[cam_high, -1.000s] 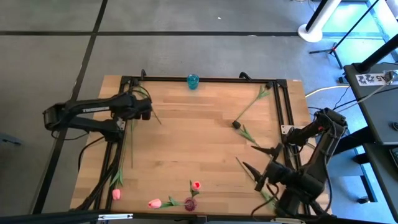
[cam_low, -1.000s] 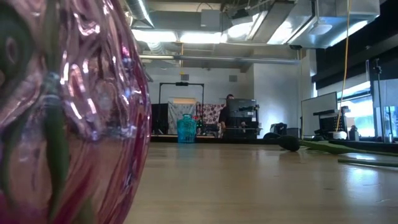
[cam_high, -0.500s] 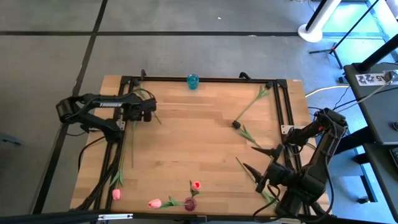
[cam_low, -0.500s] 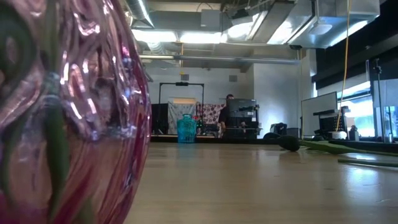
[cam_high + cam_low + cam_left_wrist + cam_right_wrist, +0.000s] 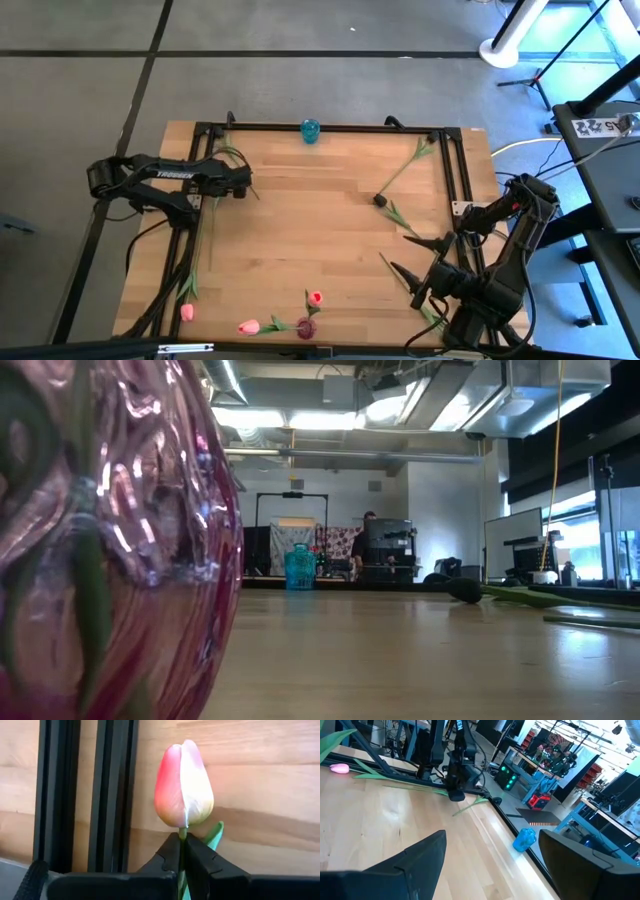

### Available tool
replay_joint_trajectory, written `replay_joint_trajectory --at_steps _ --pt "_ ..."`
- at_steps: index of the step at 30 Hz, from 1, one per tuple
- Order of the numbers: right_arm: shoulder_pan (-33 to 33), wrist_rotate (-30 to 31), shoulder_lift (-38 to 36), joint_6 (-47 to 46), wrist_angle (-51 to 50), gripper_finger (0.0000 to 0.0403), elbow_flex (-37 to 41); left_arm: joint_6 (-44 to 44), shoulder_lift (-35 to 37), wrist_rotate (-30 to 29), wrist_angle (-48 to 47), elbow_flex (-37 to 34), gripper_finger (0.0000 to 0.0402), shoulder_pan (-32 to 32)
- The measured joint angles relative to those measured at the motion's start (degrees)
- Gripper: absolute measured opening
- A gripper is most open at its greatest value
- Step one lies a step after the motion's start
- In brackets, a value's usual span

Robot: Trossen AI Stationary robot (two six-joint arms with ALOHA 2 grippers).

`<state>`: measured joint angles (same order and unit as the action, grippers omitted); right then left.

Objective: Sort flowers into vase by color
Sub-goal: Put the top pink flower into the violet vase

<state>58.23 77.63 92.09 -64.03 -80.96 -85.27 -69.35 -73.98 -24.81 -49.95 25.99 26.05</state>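
Note:
My left gripper (image 5: 243,186) is at the far left of the table, shut on a pink-headed flower (image 5: 183,785) whose head stands just beyond its fingertips; in the high view the gripper hides that head. Another pink flower (image 5: 187,312) lies along the left rail, and one more (image 5: 248,326) lies by the pink glass vase (image 5: 306,327) at the near edge, which holds a pink flower (image 5: 315,298). Dark-headed flowers (image 5: 380,200) lie at the right. A blue vase (image 5: 311,129) stands at the far edge. My right gripper (image 5: 412,256) is open and empty at the near right. My left gripper pinches the flower's green stem (image 5: 182,836) between its two fingertips, right below the pink head. The head sticks out past the fingertips over the wooden table top, and a green leaf (image 5: 215,834) shows beside the fingers. More of the stem shows between the fingers.
Black rails (image 5: 205,210) run along the table's left side, with more (image 5: 450,170) along the right. The pink vase (image 5: 100,550) fills the low view's left. The blue vase also shows in the right wrist view (image 5: 525,840). Bare wood lies in the table's middle (image 5: 310,220).
My left arm has swung its rear part toward the table's far side, and its gripper has come down and closed on the stem.

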Motion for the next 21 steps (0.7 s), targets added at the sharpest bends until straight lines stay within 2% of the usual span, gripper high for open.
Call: replay_joint_trajectory --at_steps 3,7,13,17,21 --pt "-0.10 0.31 0.00 0.02 -0.13 0.0317 0.00 -2.41 3.75 -0.94 -2.77 0.50 0.0007 -3.44" --pt "-0.10 0.33 0.00 0.02 -0.14 0.0317 0.00 -6.50 12.02 -5.02 -7.97 3.58 0.0004 -10.28" --pt "-0.12 0.34 0.00 0.02 -0.02 0.0317 0.00 -6.09 26.06 -15.02 -5.28 10.62 0.0003 -26.22" --pt "-0.12 0.33 0.00 -0.18 0.55 0.0317 0.00 2.76 31.51 -24.89 2.99 14.68 0.0002 -38.89" --pt "-0.12 -0.20 0.00 -0.22 1.59 0.0317 0.00 20.01 31.98 -32.36 18.11 15.20 0.0002 -48.85"
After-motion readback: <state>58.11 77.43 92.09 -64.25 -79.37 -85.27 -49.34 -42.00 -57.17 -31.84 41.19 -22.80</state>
